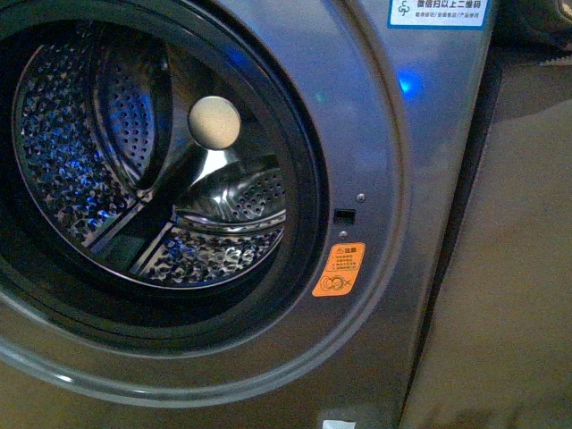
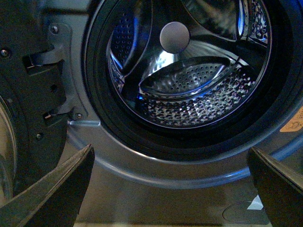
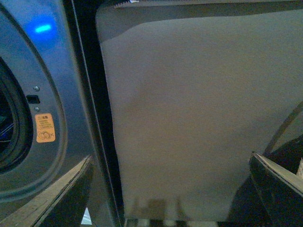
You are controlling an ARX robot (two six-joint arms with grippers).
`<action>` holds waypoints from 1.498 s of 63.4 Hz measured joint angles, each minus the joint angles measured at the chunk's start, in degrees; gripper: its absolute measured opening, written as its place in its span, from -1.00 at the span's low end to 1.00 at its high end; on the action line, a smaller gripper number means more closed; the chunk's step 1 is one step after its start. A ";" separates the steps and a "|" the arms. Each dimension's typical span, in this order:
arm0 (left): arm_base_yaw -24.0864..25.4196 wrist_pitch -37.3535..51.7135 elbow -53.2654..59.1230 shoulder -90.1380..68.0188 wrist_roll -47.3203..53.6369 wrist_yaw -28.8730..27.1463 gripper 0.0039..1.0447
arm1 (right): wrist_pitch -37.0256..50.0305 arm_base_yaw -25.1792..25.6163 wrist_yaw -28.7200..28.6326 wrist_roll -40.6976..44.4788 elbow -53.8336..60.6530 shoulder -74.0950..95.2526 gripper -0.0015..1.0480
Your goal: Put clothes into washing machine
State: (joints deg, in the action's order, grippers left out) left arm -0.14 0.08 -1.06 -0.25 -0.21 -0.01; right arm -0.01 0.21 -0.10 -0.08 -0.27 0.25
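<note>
The grey washing machine (image 1: pixel 375 134) fills the front view, its round porthole open onto the perforated steel drum (image 1: pixel 98 152), which looks empty. An orange sticker (image 1: pixel 339 269) sits right of the porthole. The clothes are out of view in every frame. My left gripper (image 2: pixel 173 189) is open, fingers wide apart, facing the lower rim of the porthole and the drum (image 2: pixel 199 94); nothing lies between its fingers. My right gripper (image 3: pixel 173 189) is open too, empty, and faces the beige panel (image 3: pixel 199 109) beside the washing machine (image 3: pixel 42 94). Neither arm shows in the front view.
The open door's dark hinge side (image 2: pixel 33 94) stands at one edge of the left wrist view. A plain beige panel (image 1: pixel 509 268) stands right of the machine, with a dark gap (image 3: pixel 90 94) between them. A blue light (image 1: pixel 409 85) glows on the machine's front.
</note>
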 joint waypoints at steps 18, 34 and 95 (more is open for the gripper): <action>0.00 0.00 0.00 0.00 0.00 0.00 0.88 | 15.12 22.23 -40.48 -5.03 -2.58 15.23 0.86; 0.00 0.00 0.00 0.00 0.00 0.00 0.88 | 48.48 50.58 -56.57 -11.56 -18.40 56.30 0.86; 0.00 0.00 0.00 0.00 0.00 0.00 0.88 | 10.95 62.45 -21.42 28.06 -81.33 155.40 0.86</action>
State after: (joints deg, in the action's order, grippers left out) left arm -0.14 0.08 -1.06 -0.25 -0.21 -0.01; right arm 10.94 62.65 -21.52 27.99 -81.60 155.65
